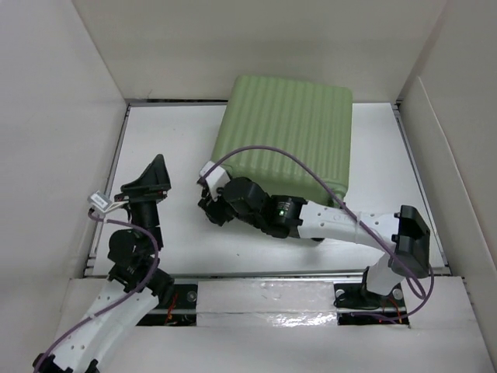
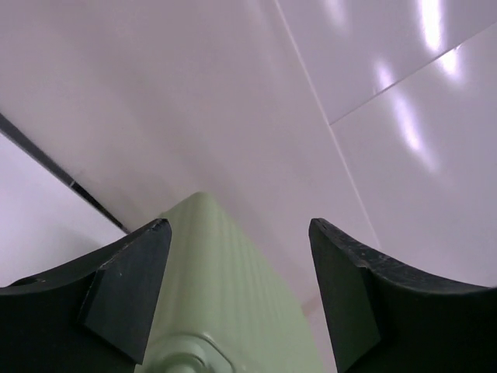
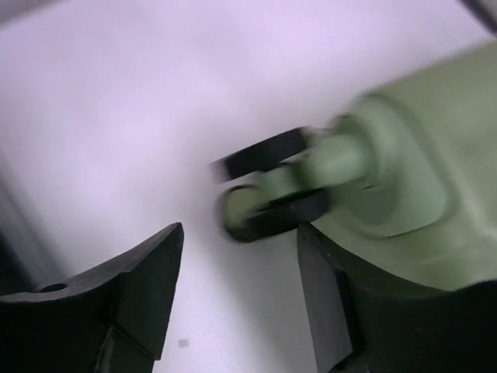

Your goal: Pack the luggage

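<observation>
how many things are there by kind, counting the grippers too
suitcase: 1, the pale green luggage, lying closed
grippers: 2, the left gripper and the right gripper, both open
total: 3

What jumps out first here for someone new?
The closed green suitcase dominates, lying flat toward the far side of the white table. Next is the right hand, open at the suitcase's near left corner, right by a small black wheel. The left hand hangs open off to the left, holding nothing.
</observation>
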